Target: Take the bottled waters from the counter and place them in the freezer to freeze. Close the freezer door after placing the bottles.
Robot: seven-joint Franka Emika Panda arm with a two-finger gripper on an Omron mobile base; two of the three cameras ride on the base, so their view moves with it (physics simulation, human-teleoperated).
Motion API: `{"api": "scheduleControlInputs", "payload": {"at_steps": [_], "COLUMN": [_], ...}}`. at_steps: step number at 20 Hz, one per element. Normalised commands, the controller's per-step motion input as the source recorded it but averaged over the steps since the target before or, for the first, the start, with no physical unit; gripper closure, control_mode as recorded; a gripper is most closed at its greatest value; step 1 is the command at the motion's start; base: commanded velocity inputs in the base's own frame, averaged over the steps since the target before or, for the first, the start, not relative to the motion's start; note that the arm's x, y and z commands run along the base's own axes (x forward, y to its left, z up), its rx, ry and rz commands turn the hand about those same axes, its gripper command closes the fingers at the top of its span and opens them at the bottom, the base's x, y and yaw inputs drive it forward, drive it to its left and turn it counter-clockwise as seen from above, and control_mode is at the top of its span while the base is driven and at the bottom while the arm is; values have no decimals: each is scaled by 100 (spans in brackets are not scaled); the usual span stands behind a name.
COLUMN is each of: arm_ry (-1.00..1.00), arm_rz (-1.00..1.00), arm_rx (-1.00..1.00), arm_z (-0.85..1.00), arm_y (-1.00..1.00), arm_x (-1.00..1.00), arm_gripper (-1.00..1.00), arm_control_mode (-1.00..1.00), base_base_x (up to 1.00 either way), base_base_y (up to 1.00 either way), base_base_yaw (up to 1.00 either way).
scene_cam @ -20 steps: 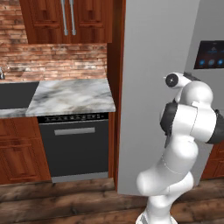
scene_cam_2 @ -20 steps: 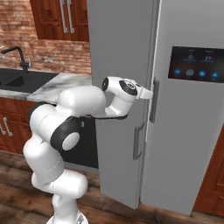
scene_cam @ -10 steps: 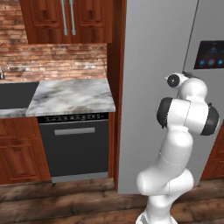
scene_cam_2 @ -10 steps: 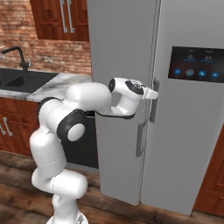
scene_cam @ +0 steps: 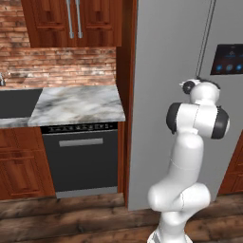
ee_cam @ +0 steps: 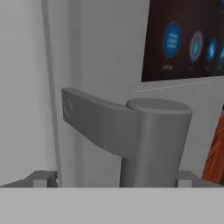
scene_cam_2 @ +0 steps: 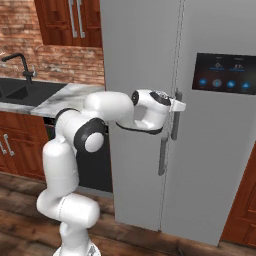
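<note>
The freezer door (scene_cam_2: 141, 55) is the plain grey panel left of the door with the blue-lit dispenser (scene_cam_2: 224, 75), and it looks flush with that door. My gripper (scene_cam_2: 176, 106) is at the seam between the two doors, at the top of a grey vertical handle (ee_cam: 153, 144). It stands open, one fingertip (ee_cam: 41, 177) on each side of the handle and a clear gap only on the left. The marble counter (scene_cam: 78, 102) lies to the left. The bottled waters are out of view.
A black dishwasher (scene_cam: 80, 159) sits under the counter, with a black sink (scene_cam: 16, 102) and faucet (scene_cam_2: 22, 65) further left. Reddish wood cabinets (scene_cam: 73, 21) hang above a brick backsplash. Dark wood floor runs in front.
The freezer door has swung the last bit from slightly ajar to flush. My hand has followed it to the right, up to the handles, and the jaws have spread a little wider.
</note>
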Motion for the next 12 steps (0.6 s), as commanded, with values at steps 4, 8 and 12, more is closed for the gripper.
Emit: {"api": "scheduleControlInputs", "payload": {"at_steps": [4,8,12], "arm_ry": [0,0,0], "arm_rz": [0,0,0], "arm_rx": [-5,-5,0], "arm_z": [-18,-20,-4], "arm_y": [-13,-16,-4], "arm_x": [17,26,3], "arm_gripper": [-100,-100,-100], "arm_control_mode": [-100,-100,-100], "base_base_x": [0,0,0], "base_base_y": [0,0,0], "base_base_yaw": [0,0,0]}}
